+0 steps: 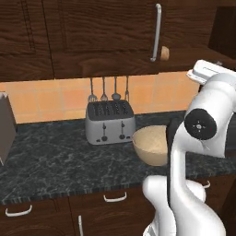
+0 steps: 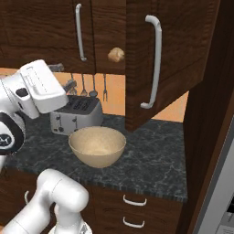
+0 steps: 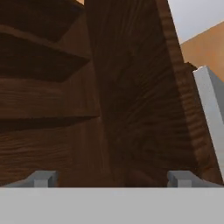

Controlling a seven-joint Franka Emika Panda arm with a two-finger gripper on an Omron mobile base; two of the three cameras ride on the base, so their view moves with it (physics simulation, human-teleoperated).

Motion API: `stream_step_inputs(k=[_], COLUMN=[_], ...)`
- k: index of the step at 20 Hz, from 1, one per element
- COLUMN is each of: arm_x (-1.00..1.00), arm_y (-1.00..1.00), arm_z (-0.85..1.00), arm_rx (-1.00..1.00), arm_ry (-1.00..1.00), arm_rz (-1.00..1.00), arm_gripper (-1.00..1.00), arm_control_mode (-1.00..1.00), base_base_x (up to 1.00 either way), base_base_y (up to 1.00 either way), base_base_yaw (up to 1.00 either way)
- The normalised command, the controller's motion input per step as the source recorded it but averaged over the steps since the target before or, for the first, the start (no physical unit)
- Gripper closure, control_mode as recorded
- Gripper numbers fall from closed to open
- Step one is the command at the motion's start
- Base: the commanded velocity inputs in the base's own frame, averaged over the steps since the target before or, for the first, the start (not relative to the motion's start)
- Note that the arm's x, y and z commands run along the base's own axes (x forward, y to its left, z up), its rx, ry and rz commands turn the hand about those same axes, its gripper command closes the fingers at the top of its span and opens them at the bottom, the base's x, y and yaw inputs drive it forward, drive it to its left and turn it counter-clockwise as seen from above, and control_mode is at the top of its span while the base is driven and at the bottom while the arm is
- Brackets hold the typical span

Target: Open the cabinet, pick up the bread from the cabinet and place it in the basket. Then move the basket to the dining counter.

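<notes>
- Step in hand: opening cabinet door wider; cabinet [image 2: 173,50] door swung open w/ handle [image 2: 154,61] facing out, bun at shelf front edge, just inside.
- Gripper [image 3: 114,178]: fingertips spread wide apart, nothing btwn, aimed at dark wood of cabinet interior/door.
- Basket [image 2: 97,145] on black counter, beside toaster [image 1: 110,121], below bun, empty.
- Next, prob.: push door further open from its inner side.
</notes>
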Motion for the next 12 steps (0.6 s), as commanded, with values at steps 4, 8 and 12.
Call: stream_step_inputs(k=[4, 8, 12], arm_x=[1.0, 1.0, 1.0], arm_y=[-0.73, -1.0, -1.0], arm_z=[0.0, -0.12, -0.22], arm_rx=[0.15, 0.24, 0.22], arm_ry=[0.25, 0.28, 0.18], arm_rz=[-0.19, -0.03, 0.0], arm_gripper=[-1.0, -1.0, -1.0], arm_control_mode=[-1.0, -1.0, -1.0], base_base_x=[0.0, 0.0, 0.0], base_base_y=[0.0, 0.0, 0.0], base_base_yaw=[0.0, 0.0, 0.0])
